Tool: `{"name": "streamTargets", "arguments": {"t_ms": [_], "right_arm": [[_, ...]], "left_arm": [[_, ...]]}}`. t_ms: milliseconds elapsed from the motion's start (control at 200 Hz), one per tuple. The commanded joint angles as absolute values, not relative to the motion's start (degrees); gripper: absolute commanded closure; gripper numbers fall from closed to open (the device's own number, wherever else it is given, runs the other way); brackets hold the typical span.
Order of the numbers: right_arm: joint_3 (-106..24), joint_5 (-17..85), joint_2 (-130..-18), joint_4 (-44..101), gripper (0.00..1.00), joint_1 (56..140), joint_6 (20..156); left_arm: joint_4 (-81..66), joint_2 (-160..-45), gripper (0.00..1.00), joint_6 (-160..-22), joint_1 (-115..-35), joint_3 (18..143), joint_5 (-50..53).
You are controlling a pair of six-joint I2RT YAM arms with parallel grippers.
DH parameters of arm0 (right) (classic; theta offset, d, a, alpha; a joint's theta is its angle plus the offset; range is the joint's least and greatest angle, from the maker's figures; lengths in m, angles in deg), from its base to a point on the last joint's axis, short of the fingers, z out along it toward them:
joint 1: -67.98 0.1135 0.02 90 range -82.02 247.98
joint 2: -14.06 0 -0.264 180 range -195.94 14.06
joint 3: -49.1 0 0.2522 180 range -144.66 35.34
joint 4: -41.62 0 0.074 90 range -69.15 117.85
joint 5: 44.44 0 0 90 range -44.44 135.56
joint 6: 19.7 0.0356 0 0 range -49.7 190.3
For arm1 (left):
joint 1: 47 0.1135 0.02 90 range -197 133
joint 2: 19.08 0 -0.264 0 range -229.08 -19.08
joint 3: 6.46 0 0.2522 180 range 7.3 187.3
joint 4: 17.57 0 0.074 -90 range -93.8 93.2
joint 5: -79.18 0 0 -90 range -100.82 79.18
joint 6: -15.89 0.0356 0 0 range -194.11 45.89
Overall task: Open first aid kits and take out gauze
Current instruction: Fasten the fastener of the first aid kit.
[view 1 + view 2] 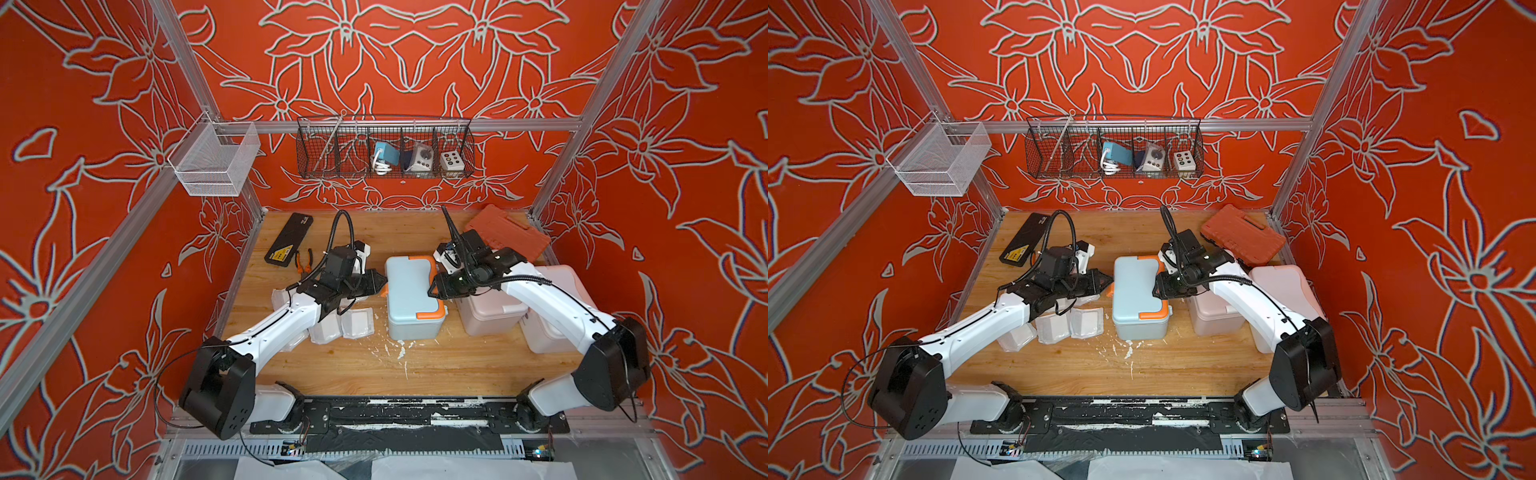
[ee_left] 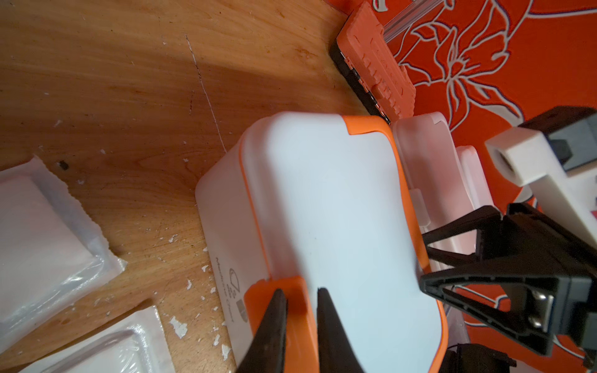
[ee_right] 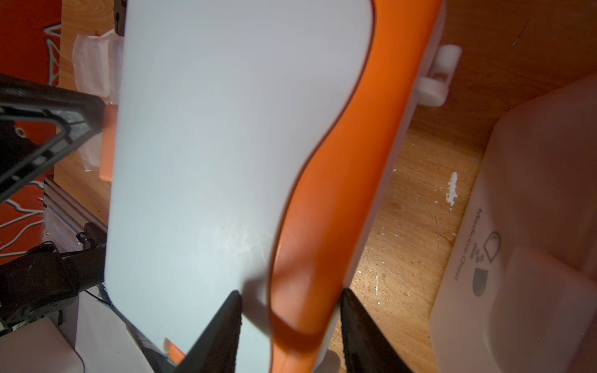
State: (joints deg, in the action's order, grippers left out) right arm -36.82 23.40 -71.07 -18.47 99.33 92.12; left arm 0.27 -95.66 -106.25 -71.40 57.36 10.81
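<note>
Left gripper [image 2: 298, 310]: its fingertips fill the foreground of its wrist view, clenched narrow on the orange latch [image 2: 258, 297] at the logo face of the blue-grey kit [image 2: 323, 200]. Lid down; kit not yet opened. Right gripper [image 3: 290, 300]: directly opposite, jaws half spread astride the orange trim [image 3: 339, 161] on the hinge side. Whether they pinch it or merely stand over it cannot be told from this angle. Gauze packets [image 1: 353, 328] lie on the table [image 1: 415, 365] behind the left claw, partly under its forearm.

Hazards. The hold on the latch is by the tips only. A pull could slip off, or drag the whole kit toward the left claw if the right is not bracing it. The hinge knuckles sit on the right claw's side, so the lid would swing onto that claw. The left forearm could sweep the gauze.

Clearances. Pale pink kit [image 1: 486, 320] stands just beside the blue-grey one, immediately behind the right claw, with a second pale pink kit [image 1: 557, 278] beyond: no room there. Open board lies on the robot's side of both claws
</note>
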Motion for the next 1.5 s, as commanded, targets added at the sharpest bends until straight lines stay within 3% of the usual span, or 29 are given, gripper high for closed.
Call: {"name": "streamTargets", "arguments": {"t_ms": [0,1381,1496], "right_arm": [[-36.52,23.68,-72.89,-20.13,0.50,99.36,91.39],[-35.33,23.19,-72.40,-19.37,0.51,99.37,91.92],[-35.33,23.11,-72.41,-19.43,0.51,99.37,91.92]], "left_arm": [[0.23,-96.60,0.82,-105.76,-71.87,57.11,11.21],[-0.06,-94.63,0.83,-106.06,-71.61,54.33,10.72],[-2.48,-93.72,0.79,-107.45,-71.61,53.58,12.90]]}}
